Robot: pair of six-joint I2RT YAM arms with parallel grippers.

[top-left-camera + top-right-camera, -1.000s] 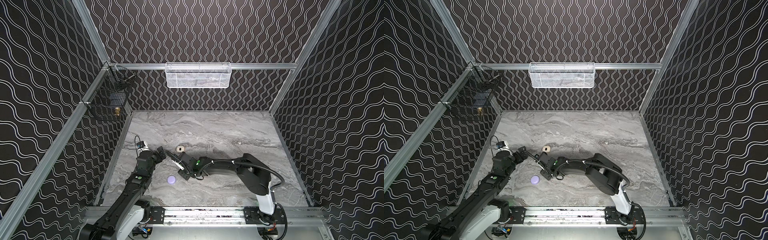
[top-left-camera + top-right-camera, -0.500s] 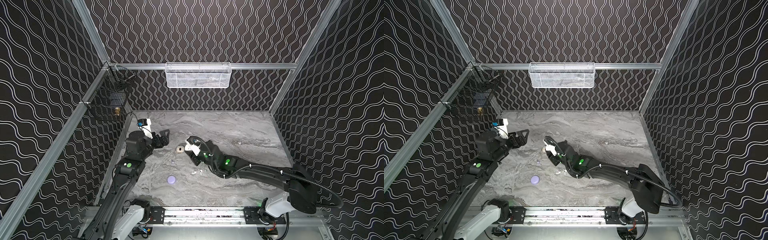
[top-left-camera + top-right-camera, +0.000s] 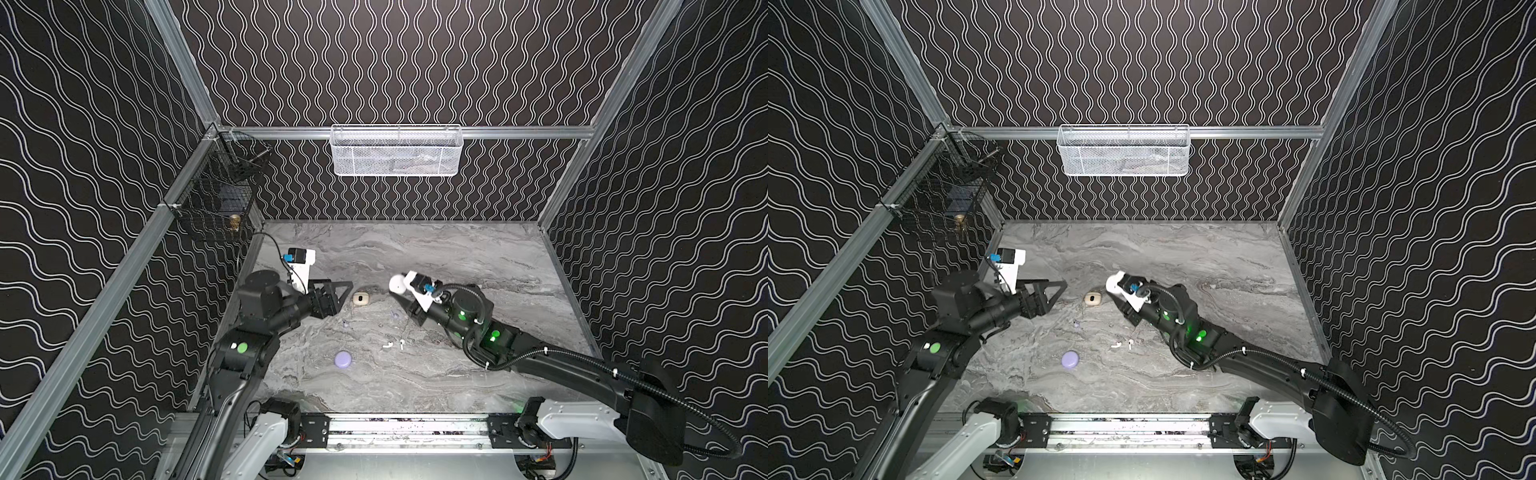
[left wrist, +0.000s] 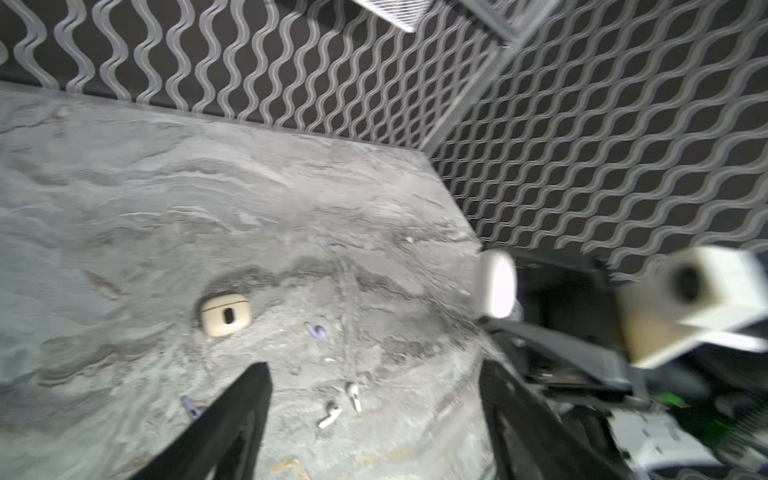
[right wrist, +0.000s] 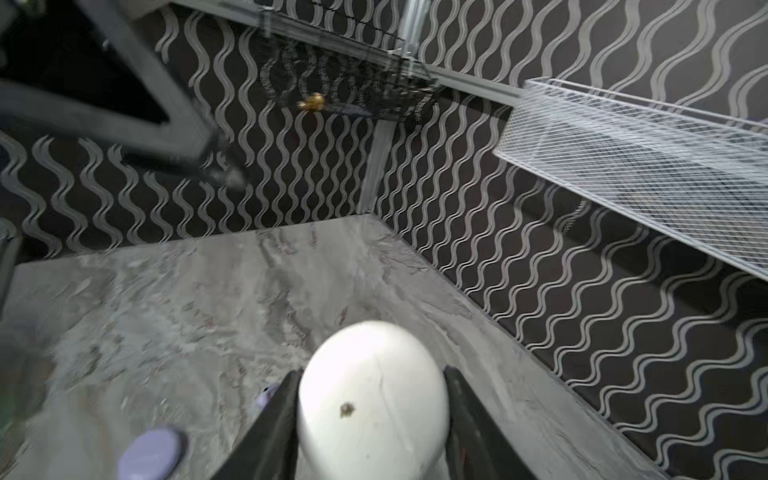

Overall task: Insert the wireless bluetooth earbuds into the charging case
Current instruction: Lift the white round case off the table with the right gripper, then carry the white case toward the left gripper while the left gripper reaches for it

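Your right fingers [image 3: 399,298] are clamped across the white case [image 5: 372,399], holding it up off the counter [image 3: 415,257] a little right of middle. Your left fingers [image 3: 347,286] stand wide apart with nothing in them, hovering just left of the cream case [image 3: 360,298].

The white earbuds [image 3: 387,344] lie just beside each other on the counter around the middle, nearer than both sets of fingers. The lavender earbuds [image 4: 316,331] lie apart from each other a little farther back. The lavender case [image 3: 343,359] sits to the near left of the white pair.

Expect the egg-shaped white case to be hard, glossy and light. Its rounded sides could squirt out, so keep the grip across its widest part. You can't tell from here whether its lid is open.

Treat each earbud as tiny, stiff, nearly weightless and slick; a nudge will likely skid it away. Pinch one across its bulb, leave the stem free, and close gently
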